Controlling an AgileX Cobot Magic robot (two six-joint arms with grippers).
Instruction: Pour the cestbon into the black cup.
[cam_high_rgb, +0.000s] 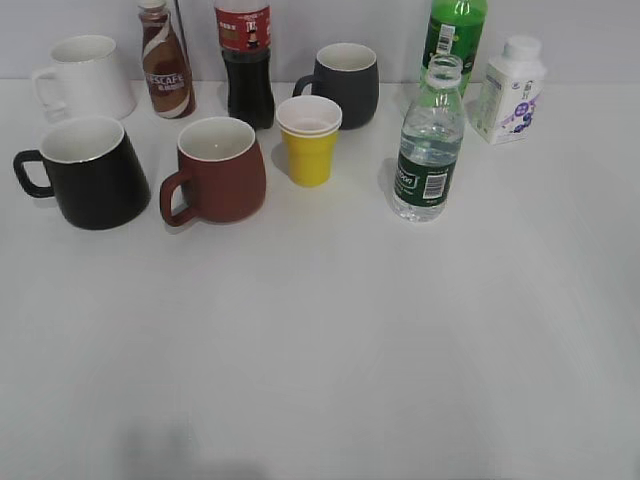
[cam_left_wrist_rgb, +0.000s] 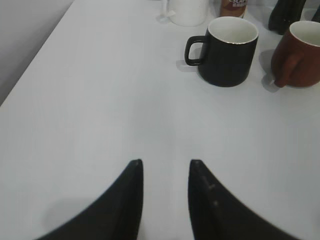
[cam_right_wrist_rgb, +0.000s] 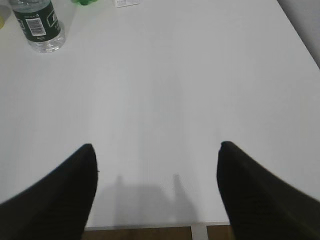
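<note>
white mug, red-brown mug, yellow cup (white-lined), milk bottle

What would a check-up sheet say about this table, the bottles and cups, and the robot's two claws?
Surface: white table, bare in front.
Job's things: clear ribbed water bottle with dark green label, upright, cap off; glossy black mug with white inside, upright, looks empty.
Clutter: reddish-brown mug, yellow cup, dark-grey mug, white mug, brown coffee bottle, cola bottle, green soda bottle, white carton bottle.
Grippers: left gripper open, empty; right gripper open wide, empty.
Cables: thin dark one behind the brown coffee bottle.
Surroundings: pale wall.
</note>
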